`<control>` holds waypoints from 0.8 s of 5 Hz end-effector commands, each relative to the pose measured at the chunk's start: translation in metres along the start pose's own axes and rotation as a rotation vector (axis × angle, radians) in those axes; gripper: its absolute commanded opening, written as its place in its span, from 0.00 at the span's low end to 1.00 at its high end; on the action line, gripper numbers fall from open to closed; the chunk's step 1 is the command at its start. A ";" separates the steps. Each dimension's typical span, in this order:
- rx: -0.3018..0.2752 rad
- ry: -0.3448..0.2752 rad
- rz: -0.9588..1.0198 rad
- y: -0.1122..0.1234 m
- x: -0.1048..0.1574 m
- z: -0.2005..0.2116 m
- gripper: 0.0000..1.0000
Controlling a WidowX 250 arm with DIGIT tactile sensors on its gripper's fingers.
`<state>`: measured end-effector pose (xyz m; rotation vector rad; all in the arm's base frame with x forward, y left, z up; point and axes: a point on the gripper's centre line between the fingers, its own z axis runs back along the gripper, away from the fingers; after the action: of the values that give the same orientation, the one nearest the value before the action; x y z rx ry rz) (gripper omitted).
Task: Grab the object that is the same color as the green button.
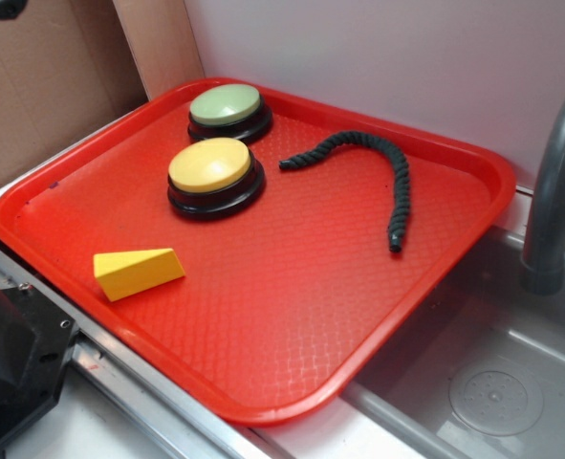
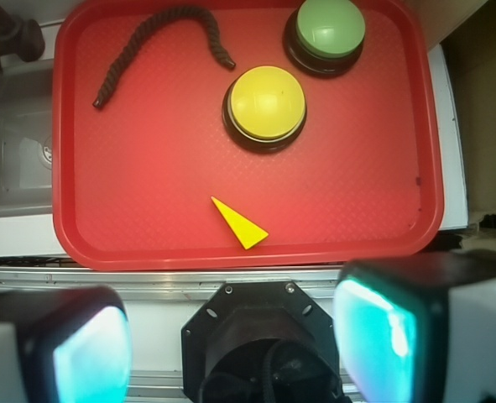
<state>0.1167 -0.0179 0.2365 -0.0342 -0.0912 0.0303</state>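
A red plastic tray (image 1: 292, 316) with a textured floor and raised rim sits on a counter, and one of its corners overhangs a grey sink basin (image 1: 492, 382) with a round drain. A grey curved faucet pipe (image 1: 550, 201) rises just beside the tray's edge on that side.

The long, thin, dark green twisted rope (image 1: 373, 158) lies flat on the tray near its back edge, by the corner closest to the faucet. It bends in an arch: one end points toward the two buttons, the other trails down toward the sink-side edge. Nothing touches it.

The round push button with a pale green dome on a black base (image 1: 228, 108) stands close to the tray's other back corner. Just in front of it, nearly touching, stands a like round push button with a yellow dome on a black base (image 1: 214, 174). The rope's near end stops just short of the yellow button.

A yellow wedge-shaped block (image 1: 137, 272) lies alone near the tray's front edge, well apart from the rope.

In the wrist view the gripper (image 2: 231, 344) hangs off the tray, beyond its front edge, over the counter's metal rail. Its two pale fingers (image 2: 382, 336) stand wide apart with nothing between them
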 end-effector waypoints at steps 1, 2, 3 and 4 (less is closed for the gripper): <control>0.000 0.000 0.000 0.000 0.000 0.000 1.00; 0.038 -0.055 -0.035 -0.004 0.024 -0.015 1.00; 0.051 -0.102 -0.009 -0.006 0.052 -0.033 1.00; 0.058 -0.194 -0.007 -0.010 0.085 -0.053 1.00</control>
<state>0.2052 -0.0257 0.1825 0.0323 -0.2516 0.0345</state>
